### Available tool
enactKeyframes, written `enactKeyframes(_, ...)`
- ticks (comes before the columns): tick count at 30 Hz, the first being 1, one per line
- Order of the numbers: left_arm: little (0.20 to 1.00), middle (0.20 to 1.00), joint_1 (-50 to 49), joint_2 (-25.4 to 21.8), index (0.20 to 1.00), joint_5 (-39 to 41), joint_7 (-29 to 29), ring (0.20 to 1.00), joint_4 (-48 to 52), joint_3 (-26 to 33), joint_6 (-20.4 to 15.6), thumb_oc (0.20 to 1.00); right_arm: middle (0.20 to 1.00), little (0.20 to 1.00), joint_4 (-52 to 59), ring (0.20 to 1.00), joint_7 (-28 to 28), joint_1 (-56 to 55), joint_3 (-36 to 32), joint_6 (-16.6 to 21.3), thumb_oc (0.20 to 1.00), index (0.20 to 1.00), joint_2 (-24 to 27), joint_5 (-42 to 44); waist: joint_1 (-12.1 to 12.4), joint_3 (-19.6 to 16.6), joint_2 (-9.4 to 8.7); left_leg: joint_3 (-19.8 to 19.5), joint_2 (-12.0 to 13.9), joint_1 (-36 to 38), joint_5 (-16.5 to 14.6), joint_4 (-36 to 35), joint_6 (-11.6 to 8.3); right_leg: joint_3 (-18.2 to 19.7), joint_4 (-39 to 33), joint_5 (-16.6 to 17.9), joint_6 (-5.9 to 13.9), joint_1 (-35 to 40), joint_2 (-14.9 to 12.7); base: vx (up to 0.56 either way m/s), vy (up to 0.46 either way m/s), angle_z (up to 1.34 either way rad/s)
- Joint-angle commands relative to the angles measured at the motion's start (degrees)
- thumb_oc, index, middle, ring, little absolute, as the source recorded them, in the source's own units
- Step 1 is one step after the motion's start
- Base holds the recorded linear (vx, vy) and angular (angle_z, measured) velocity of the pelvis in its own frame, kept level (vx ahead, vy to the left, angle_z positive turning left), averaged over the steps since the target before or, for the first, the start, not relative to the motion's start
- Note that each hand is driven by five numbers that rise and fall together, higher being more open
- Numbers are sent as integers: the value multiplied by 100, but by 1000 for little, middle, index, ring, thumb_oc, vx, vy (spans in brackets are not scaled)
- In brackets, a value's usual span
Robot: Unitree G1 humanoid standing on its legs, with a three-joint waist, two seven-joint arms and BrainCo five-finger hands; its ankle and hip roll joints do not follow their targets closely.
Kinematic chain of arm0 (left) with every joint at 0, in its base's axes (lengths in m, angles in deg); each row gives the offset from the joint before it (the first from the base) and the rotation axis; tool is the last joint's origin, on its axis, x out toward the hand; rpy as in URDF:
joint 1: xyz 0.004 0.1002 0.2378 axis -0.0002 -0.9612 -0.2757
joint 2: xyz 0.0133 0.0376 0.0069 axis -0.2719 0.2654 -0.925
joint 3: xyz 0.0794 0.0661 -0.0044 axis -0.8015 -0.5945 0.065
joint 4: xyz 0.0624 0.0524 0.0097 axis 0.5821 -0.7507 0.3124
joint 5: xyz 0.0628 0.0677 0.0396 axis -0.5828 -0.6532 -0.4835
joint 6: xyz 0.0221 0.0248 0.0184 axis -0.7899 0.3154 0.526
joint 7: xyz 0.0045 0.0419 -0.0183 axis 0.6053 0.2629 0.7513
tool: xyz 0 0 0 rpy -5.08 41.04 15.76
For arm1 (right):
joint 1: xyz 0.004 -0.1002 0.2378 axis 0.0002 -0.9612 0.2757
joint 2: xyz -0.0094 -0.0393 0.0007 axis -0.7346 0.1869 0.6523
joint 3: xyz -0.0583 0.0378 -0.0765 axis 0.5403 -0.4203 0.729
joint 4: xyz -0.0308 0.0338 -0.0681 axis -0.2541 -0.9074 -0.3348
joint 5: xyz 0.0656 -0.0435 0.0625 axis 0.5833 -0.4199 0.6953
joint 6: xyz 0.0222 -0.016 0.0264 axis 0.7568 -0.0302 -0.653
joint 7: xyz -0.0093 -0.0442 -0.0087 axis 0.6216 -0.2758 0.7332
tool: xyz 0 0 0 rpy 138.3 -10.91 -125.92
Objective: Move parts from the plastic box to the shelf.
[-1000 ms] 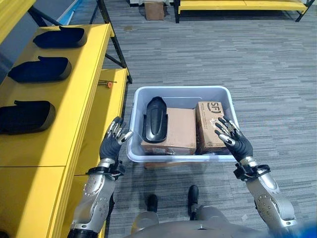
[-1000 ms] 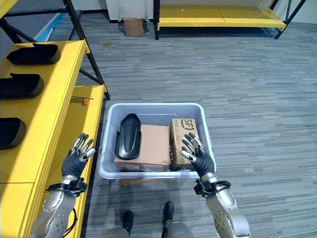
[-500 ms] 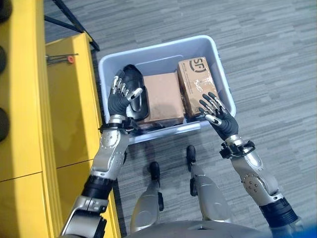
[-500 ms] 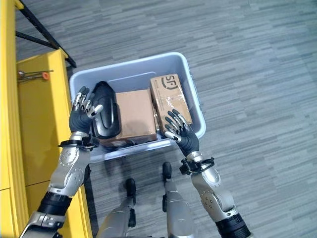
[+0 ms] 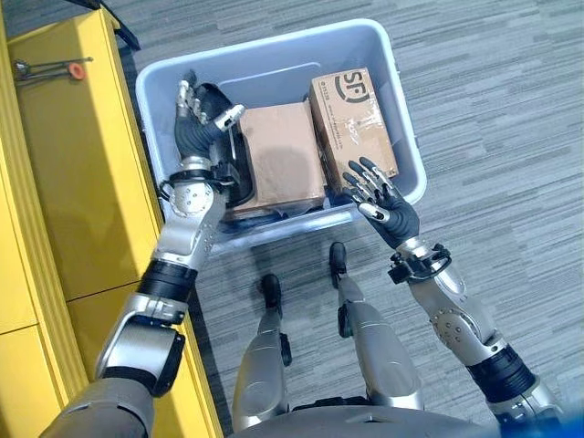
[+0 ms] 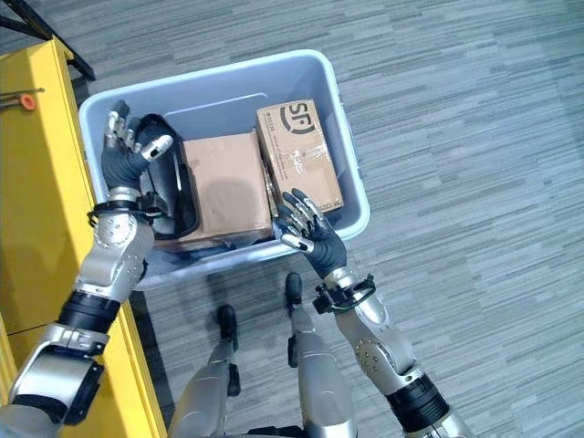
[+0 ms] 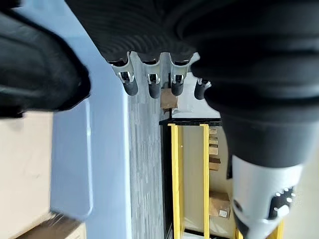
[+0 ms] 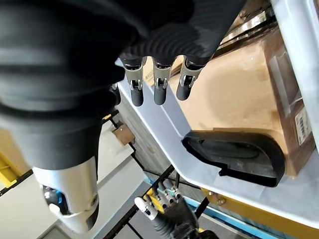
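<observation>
- Grey striped carpet, with the yellow shelf (image 5: pixel 64 173) along the robot's left and the plastic box (image 5: pixel 401 137) on the floor ahead.
- The black part (image 6: pixel 169 196) lies lengthwise at the box's left end, beside the cardboard boxes (image 6: pixel 224 187).
- Left hand (image 5: pixel 196 128), fingers spread, hovers right above it, clearly nearer.
- Right hand (image 5: pixel 388 208), also spread, hangs over the box's near right rim.

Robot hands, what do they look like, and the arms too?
Each hand, left hand and right hand, has silver fingers with dark tips, and a dark ribbed cover over its back and wrist, with a black band around each wrist. The arms are shiny silver-grey shells, rounded and smooth, with black sections at the joints further up.
</observation>
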Motion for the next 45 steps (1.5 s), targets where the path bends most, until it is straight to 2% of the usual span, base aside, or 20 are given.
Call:
enactKeyframes(1,1000,1000,104,-161,1000,-117,173,1000,-94,72,-408,1000,1000,1000,386,1000,-11,-159,-69,344,1000,1000,-35,104,34,-175,-54,171,474,-56,19,265,-164,10,1061,-955,738,-259,-595,0,0,0)
enactKeyframes(17,1000,1000,336,-314,1000,-507,319,1000,-628,-71,-266,1000,1000,1000,415,1000,-34,-204,-17,450,1000,1000,67,116,16,41,-227,78,541,-425,51,377,-191,-34,1145,-942,723,-578,-572,0,-1,0)
enactKeyframes(31,1000,1000,573,-125,1000,-454,300,1000,-1597,-293,-110,1000,1000,1000,578,1000,-69,-411,81,506,1000,1000,118,161,-126,210,-448,73,549,-991,-28,740,-183,41,1208,-875,711,-1049,-520,-1,-1,-1)
enactKeyframes(33,1000,1000,560,-73,1000,-526,275,1000,-1688,-365,-63,1000,1000,1000,624,1000,-91,-509,57,517,1000,1000,140,170,-158,231,-481,68,537,-1058,-52,790,-178,52,1206,-865,708,-1090,-512,42,13,-2)
enactKeyframes(34,1000,1000,537,-19,1000,-503,260,1000,-1754,-375,-59,1000,1000,1000,616,1000,-89,-546,65,514,1000,1000,147,165,-153,228,-463,53,567,-979,-198,785,-192,53,1232,-1000,744,-1035,-484,84,28,-5)
enactKeyframes(38,1000,1000,463,353,1000,-476,203,1000,-1959,-489,3,1000,1000,1000,694,1000,-74,-633,27,570,1000,1000,169,175,-204,244,-536,53,549,-1055,-248,835,-170,89,1235,-980,743,-1119,-472,21,4,0)
enactKeyframes(45,1000,1000,381,532,1000,-746,160,1000,-2124,-621,98,1000,1000,1000,756,1000,-80,-715,-13,609,1000,1000,182,159,-233,229,-564,71,546,-1039,-274,834,-157,115,1197,-961,746,-1112,-466,0,0,0)
